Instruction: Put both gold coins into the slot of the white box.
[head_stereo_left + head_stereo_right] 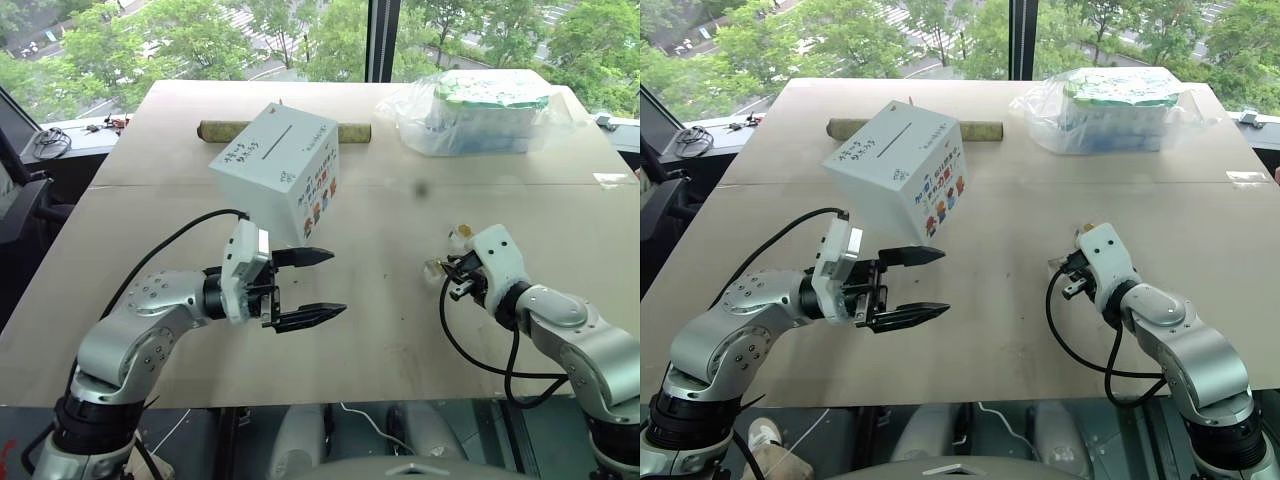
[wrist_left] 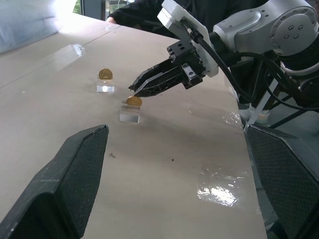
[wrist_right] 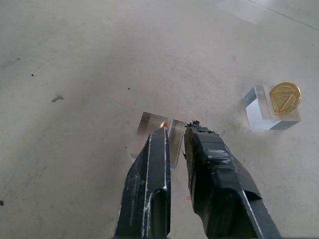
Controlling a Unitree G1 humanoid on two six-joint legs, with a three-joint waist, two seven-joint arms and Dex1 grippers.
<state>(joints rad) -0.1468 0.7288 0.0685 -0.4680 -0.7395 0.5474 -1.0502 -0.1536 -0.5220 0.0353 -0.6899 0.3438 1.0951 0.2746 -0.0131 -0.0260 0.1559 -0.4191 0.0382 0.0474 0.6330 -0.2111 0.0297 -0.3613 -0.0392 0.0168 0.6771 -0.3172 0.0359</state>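
The white box (image 1: 275, 170) stands at the table's middle, with blue handwriting, cartoon figures and its dark slot (image 1: 272, 139) on the upper face. My left gripper (image 1: 305, 287) hangs open just in front of the box with nothing between its fingers. To the right, two gold coins stand upright in small clear holders. My right gripper (image 3: 175, 128) is nearly shut just by the nearer gold coin (image 2: 133, 101), which still sits on its holder (image 2: 129, 115). The other gold coin (image 3: 285, 97) stands in its holder (image 3: 264, 112) just beyond, untouched.
A clear-bagged white-and-green bundle (image 1: 478, 110) lies at the back right. A brownish tube (image 1: 232, 130) lies behind the box. Cables (image 1: 45, 142) rest on a ledge off the table's left edge. The table's front edge runs just below both arms.
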